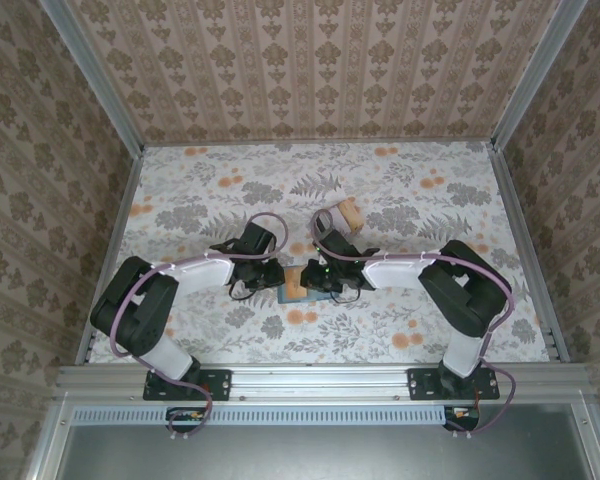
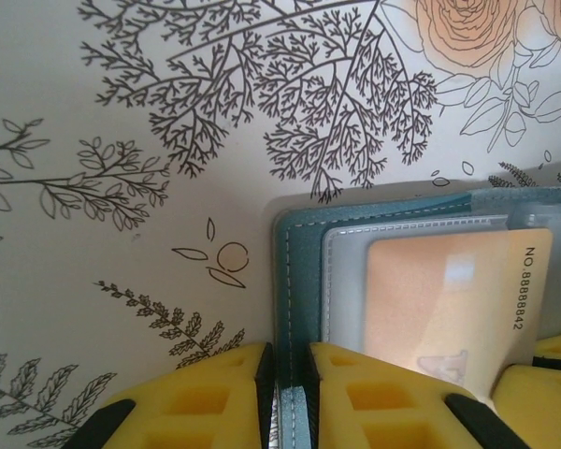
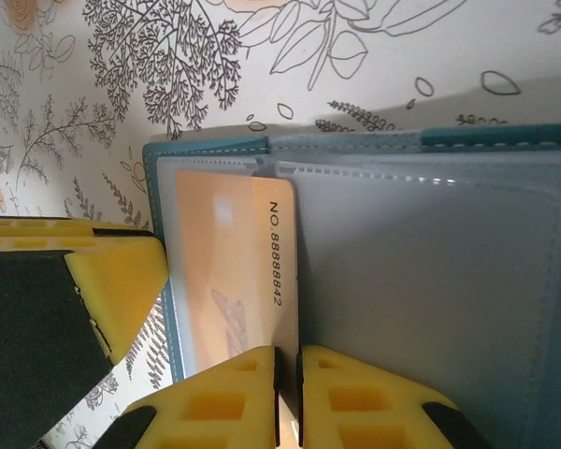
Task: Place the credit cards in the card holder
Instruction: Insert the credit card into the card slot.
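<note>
left gripper (image 2: 290,383): jaws pinched narrow on the teal edge of the card holder (image 2: 299,234), which lay open on the floral table (image 2: 122,94) between both arms; right gripper (image 3: 288,393): jaws almost together, clamping the edge of the tan card (image 3: 229,262) that lay on the holder's blue-grey inside; farther back, apart, stood a small box of cards (image 1: 348,213)

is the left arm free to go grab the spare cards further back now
Probably not. The left gripper is clamped on the edge of the card holder while the right gripper pinches the tan card. It would have to let go, then reach past the right gripper to the spare cards.
</note>
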